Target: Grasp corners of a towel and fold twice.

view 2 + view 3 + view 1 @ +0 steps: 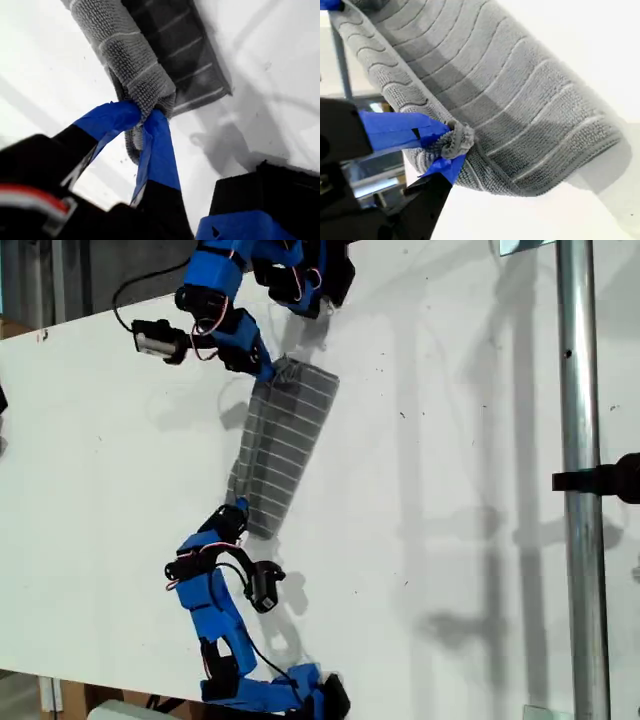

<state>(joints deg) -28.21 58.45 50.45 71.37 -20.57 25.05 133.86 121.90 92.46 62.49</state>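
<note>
1. Nearest, toward the bottom of the exterior view, my second gripper [238, 510] [447, 145] is pinching a corner [456, 139] of the towel [285, 435] [510, 95]; the jaws are sitting narrow, with a bunched grey tuft squeezed between the blue tips; that arm is reaching up from the near edge of the white table [450, 490].
2. Past that grip the towel is lying as a long, narrow, doubled band on the table, left of centre in the exterior view; it is running away from the near gripper toward the far one and leaning a little to the exterior view's right; in the second wrist view the held edge is curling up off the layer beneath, and the pale stripes are crossing the band's width.
3. At the band's far end my first gripper [268, 370] [145, 112] is clamping another corner [152, 100]; the blue fingers [107, 120] are nearly meeting around a thick fold of cloth, which is rising off the flat layer on the table; that arm is bending in from the far edge, at the top of the exterior view.
4. Well apart, at the exterior view's right, a metal pole [578, 440] is running from near to far, and a black clamp [612, 478] is gripping it.
</note>
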